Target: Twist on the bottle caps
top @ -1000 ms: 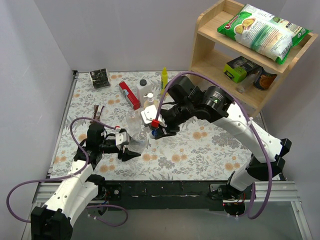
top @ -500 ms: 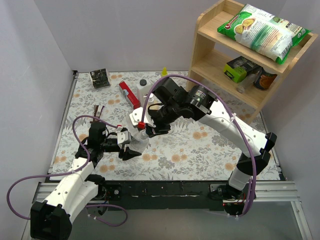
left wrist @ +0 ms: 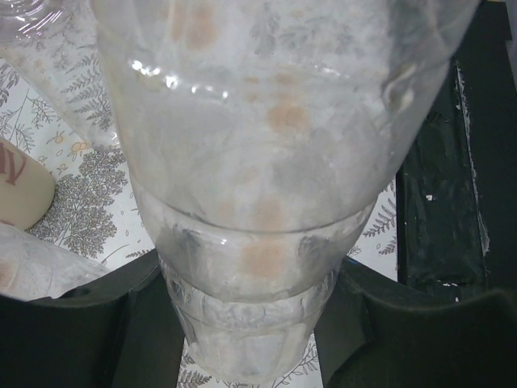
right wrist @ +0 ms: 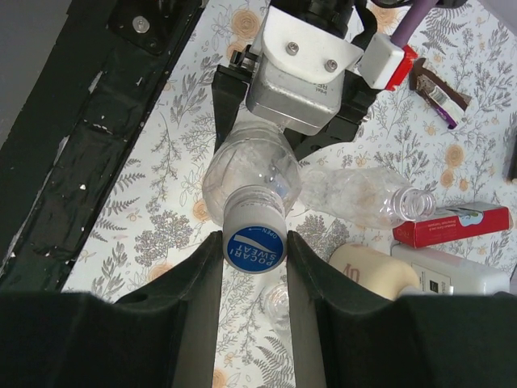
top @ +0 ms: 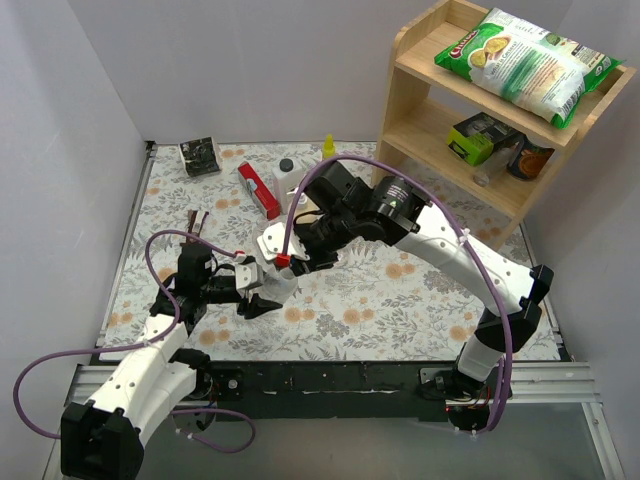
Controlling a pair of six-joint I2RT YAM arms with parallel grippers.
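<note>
While the left fingers [left wrist: 81, 343] are gripping the bottle [left wrist: 266, 162] and the right fingers [right wrist: 166, 323] are pinching the blue cap [right wrist: 254, 242] at its neck, any tilt is probably risking cross-threading.

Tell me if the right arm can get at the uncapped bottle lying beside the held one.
Probably not yet: the right claw is busy gripping the blue cap; once freed, the lying bottle sits close and uncovered.
</note>
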